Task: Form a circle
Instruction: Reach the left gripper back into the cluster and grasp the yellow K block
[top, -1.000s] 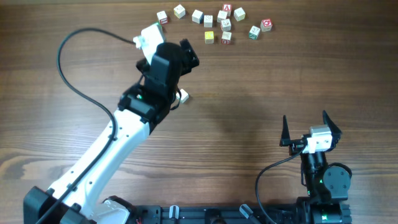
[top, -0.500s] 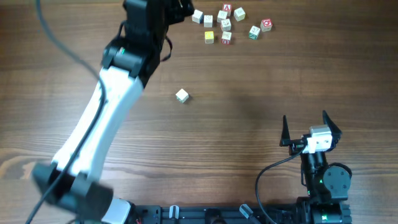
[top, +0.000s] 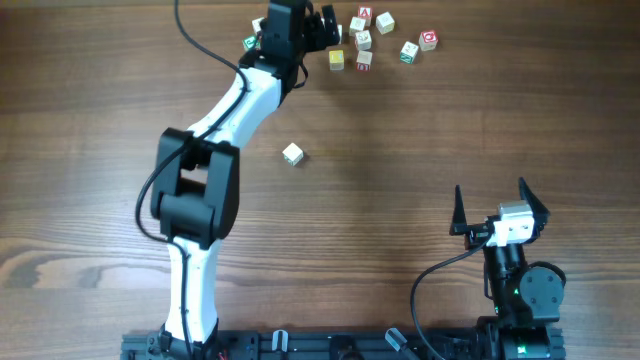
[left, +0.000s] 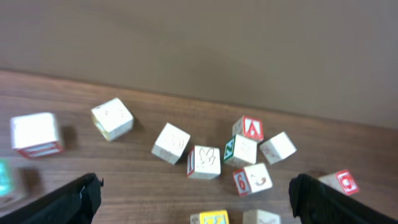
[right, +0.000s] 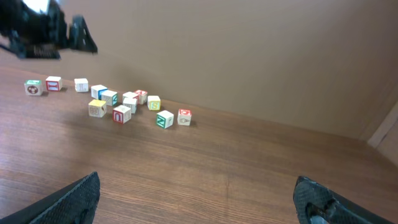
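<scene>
Upper left of the overhead view, the white left arm (top: 228, 108) reaches far across the brown wooden table (top: 90, 170). Its left gripper (top: 322, 25) hovers at the cubes with fingers spread as wide as they go, nothing between them. Below it, mid-table, one pale wooden cube (top: 292, 153) sits alone, well apart from the rest.

Top centre is the task's thing: the scatter of small wooden letter cubes (top: 363, 40). It is more a loose cluster than a circle, with a yellow-faced cube (top: 336, 60) at its lower left edge and a red-marked cube (top: 428, 40) on the right. Lower right, the right gripper (top: 490, 195) sits near its base, jaws wide, holding nothing.

The danger, as I read it, is that those cubes lie close together. Such a wide spread coming down could straddle two at once or clip a neighbour, scattering the cluster. The stretched arm leaves little margin, and the loner is a long carry away.
</scene>
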